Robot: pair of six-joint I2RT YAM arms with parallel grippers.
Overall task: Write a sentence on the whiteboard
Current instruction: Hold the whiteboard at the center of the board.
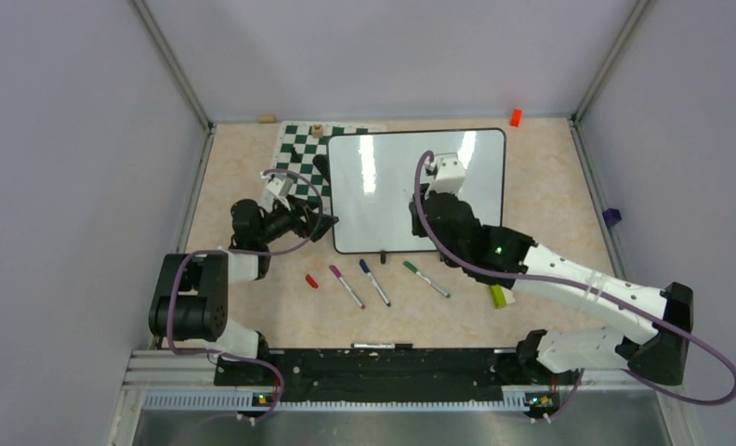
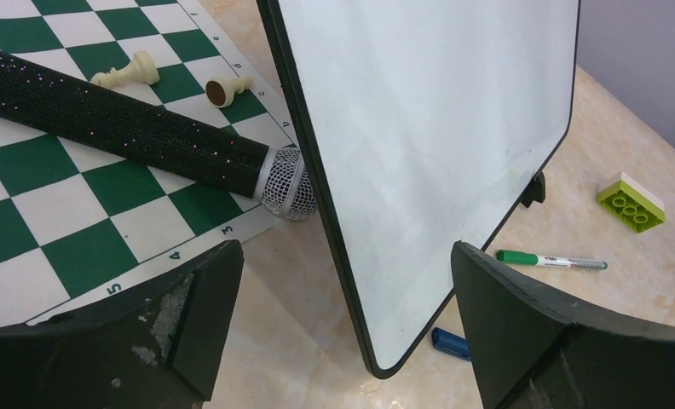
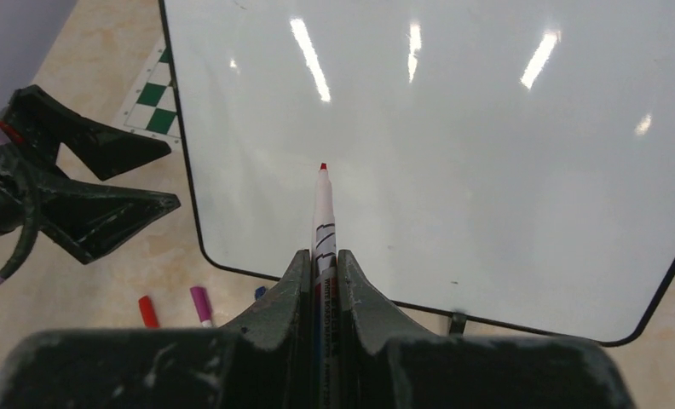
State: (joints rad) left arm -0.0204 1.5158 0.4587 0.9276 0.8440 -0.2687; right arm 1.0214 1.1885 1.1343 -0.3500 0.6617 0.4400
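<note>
From above, we see the whiteboard [image 1: 383,200] at the middle of the tabletop [image 1: 550,186], its glossy face white with streaks of glare. The left hand [image 1: 325,223] sits at the whiteboard's left edge, and the right hand [image 1: 423,200] hangs over its face. Just in front of the whiteboard lie a red cap [image 1: 311,280] and 3 pens: purple pen [image 1: 346,285], blue pen [image 1: 374,282] and green pen [image 1: 427,279]. A green brick [image 1: 498,295] lies to their right. A chess mat [image 1: 295,149] shows behind the whiteboard's far left corner.

From the left wrist, we find that hand released. Its 2 fingers [image 2: 189,315] are spread wide, with the whiteboard's tilted black-framed edge between them and apart from both. A black microphone [image 2: 121,123] lies on the mat, its mesh head just beside that edge.

From the right wrist, that hand is clenched on a red-tipped marker [image 3: 324,209] pointing at the whiteboard's face. We cannot tell whether the tip touches.
</note>
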